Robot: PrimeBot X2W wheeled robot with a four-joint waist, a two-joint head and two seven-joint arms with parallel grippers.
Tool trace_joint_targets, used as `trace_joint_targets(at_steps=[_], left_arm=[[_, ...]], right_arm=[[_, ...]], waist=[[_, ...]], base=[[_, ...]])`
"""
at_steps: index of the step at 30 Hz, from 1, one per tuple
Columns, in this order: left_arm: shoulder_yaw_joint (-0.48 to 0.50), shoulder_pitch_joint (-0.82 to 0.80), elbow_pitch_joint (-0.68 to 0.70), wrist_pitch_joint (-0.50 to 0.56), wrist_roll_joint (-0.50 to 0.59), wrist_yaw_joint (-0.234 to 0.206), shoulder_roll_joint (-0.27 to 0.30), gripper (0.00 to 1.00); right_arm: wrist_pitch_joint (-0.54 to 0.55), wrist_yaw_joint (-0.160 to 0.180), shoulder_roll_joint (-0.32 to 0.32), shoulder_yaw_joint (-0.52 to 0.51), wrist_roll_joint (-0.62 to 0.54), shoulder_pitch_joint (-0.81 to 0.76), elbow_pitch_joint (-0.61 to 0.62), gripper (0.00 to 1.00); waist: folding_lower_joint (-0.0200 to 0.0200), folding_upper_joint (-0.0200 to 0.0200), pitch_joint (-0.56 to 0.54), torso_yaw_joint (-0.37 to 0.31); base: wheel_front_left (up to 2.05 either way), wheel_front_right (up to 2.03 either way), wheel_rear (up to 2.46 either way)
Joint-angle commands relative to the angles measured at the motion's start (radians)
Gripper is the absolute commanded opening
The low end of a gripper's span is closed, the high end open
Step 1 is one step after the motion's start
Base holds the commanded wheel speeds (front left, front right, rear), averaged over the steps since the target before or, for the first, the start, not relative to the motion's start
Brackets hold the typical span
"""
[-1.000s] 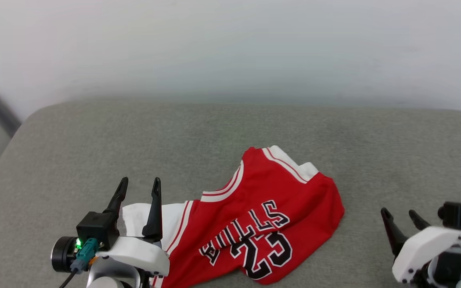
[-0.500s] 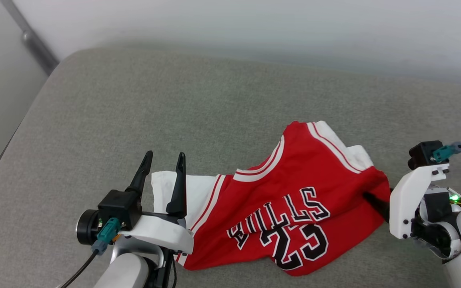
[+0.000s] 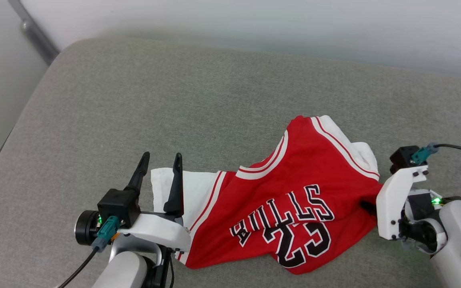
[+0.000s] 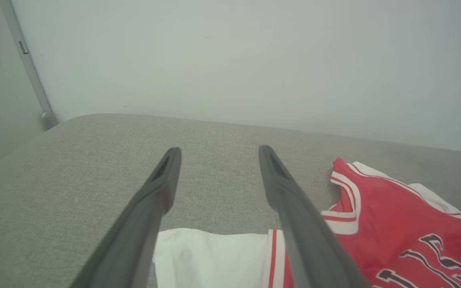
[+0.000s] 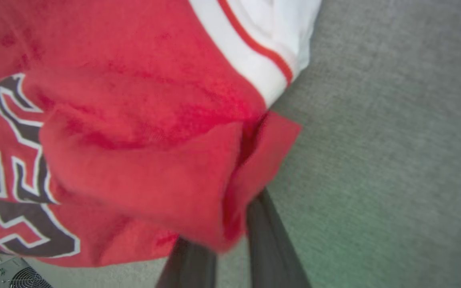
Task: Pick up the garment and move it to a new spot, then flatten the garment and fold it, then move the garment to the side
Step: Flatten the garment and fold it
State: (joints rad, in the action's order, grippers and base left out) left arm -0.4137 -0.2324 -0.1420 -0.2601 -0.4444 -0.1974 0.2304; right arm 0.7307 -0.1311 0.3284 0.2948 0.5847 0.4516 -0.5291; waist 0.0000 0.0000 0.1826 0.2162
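Note:
The garment (image 3: pixel 294 188), a red jersey with white sleeves and a tilted black "BULLS 23", lies crumpled on the grey cushion (image 3: pixel 174 104). My right gripper (image 3: pixel 368 206) is at the garment's right edge, its fingers tucked into the fabric. In the right wrist view the two dark fingers (image 5: pixel 270 248) stand close together, pinching a fold of red garment (image 5: pixel 134 140) cloth. My left gripper (image 3: pixel 162 156) hovers open over the white left sleeve, nothing between its fingers. The left wrist view shows the left gripper (image 4: pixel 216 150) spread wide above the sleeve and the garment (image 4: pixel 394 224).
A pale wall runs behind the cushion. A grey metal bar (image 3: pixel 34 34) slants at the top left, past the cushion's rounded left edge. Bare cushion stretches behind and left of the garment. A grey box with a fan grille (image 5: pixel 2 276) sits low in the right wrist view.
The head camera has shifted. My right gripper moved in from the lower right to the garment's right edge and closed on the fabric. The left gripper stayed open over the sleeve.

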Motion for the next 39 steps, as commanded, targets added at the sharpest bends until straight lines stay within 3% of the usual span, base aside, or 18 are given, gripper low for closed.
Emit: trace_joint_targets(at_steps=[1, 7, 13, 20, 26, 27, 28, 35, 39], left_arm=[[0.001, 0.007, -0.004, -0.006, 0.003, 0.002, 0.003, 1.0], [0.009, 0.027, -0.011, -0.006, 0.003, 0.001, 0.017, 1.0], [0.017, 0.061, 0.001, 0.008, -0.002, -0.013, 0.04, 1.0], [0.02, 0.097, 0.026, 0.031, -0.01, -0.028, 0.063, 1.0], [0.014, 0.109, 0.04, 0.051, -0.015, -0.031, 0.072, 1.0], [0.013, 0.112, 0.042, 0.051, -0.016, -0.033, 0.073, 1.0], [0.013, 0.114, 0.044, 0.053, -0.017, -0.033, 0.075, 1.0], [0.021, 0.137, 0.042, 0.057, -0.026, -0.042, 0.084, 1.0], [0.026, 0.148, 0.043, 0.055, -0.033, -0.05, 0.086, 1.0]], right_arm=[[-0.008, 0.001, -0.006, 0.024, 0.002, -0.029, -0.029, 0.0], [-0.144, 0.001, 0.035, 0.009, -0.031, 0.034, 0.051, 0.0], [-0.196, 0.001, 0.052, -0.065, -0.097, -0.058, 0.184, 0.0], [-0.129, 0.001, -0.033, -0.155, -0.147, -0.353, 0.365, 0.0], [-0.084, 0.001, -0.146, -0.154, -0.161, -0.558, 0.384, 0.0], [-0.097, 0.001, -0.16, -0.152, -0.164, -0.571, 0.383, 0.35], [-0.119, 0.001, -0.177, -0.154, -0.166, -0.579, 0.388, 1.0], [-0.395, 0.001, -0.236, -0.234, -0.23, -0.573, 0.46, 1.0], [-0.497, 0.001, -0.252, -0.269, -0.254, -0.557, 0.488, 1.0]], waist=[[0.0, 0.0, -0.012, -0.015], [0.0, 0.0, -0.06, -0.078], [0.0, 0.0, -0.111, -0.157], [0.0, 0.0, -0.144, -0.214], [0.0, 0.0, -0.159, -0.226], [0.0, 0.0, -0.161, -0.226], [0.0, 0.0, -0.161, -0.227], [0.0, 0.0, -0.181, -0.23], [0.0, 0.0, -0.191, -0.231]], base=[[0.0, 0.0, 0.0], [0.0, 0.0, 0.0], [0.0, 0.0, 0.0], [0.0, 0.0, 0.0], [0.0, 0.0, 0.0], [0.0, 0.0, 0.0], [0.0, 0.0, 0.0], [0.0, 0.0, 0.0], [0.0, 0.0, 0.0]])
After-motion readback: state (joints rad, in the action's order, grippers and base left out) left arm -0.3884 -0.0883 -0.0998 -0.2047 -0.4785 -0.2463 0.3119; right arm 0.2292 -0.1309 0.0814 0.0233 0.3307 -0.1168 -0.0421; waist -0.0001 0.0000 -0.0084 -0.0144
